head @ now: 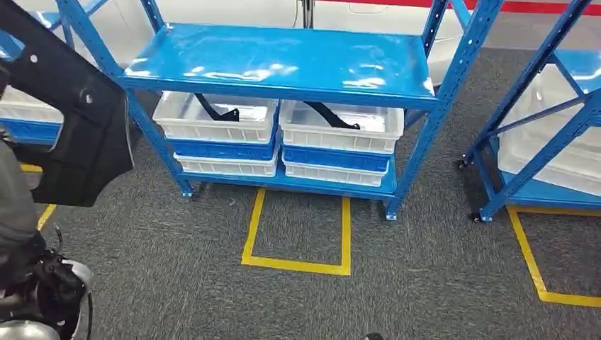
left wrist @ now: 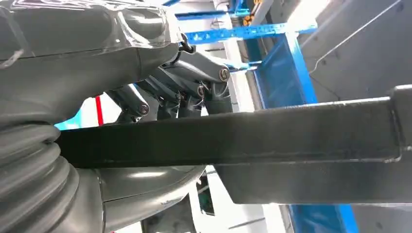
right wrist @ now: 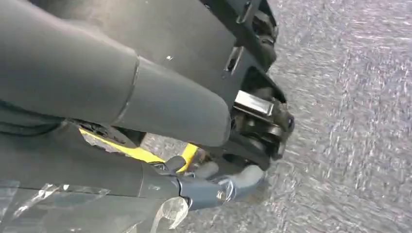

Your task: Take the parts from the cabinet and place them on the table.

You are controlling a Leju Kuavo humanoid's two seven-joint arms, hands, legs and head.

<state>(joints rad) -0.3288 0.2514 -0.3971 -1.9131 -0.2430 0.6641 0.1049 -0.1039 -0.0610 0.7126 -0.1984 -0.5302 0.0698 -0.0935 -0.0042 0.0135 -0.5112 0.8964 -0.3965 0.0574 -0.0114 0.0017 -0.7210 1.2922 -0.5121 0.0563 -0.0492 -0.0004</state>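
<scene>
Left hand [left wrist: 160, 92] grips black part [left wrist: 233, 138] | grey carpet [head: 212, 283] | blue cabinet [head: 283, 64]

Blue rack [head: 283, 64], white bins [head: 216, 117], black part [head: 78, 120]; grey carpet [head: 177, 248] w/ yellow tape [head: 294, 263]

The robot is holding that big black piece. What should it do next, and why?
Probably turn away from the blue rack and carry the piece toward the table. The left robot hand already grips the black part, which is lifted clear of the white bins. The right robot hand also looks closed on a black part, so neither hand is free to pick up more right now.
</scene>
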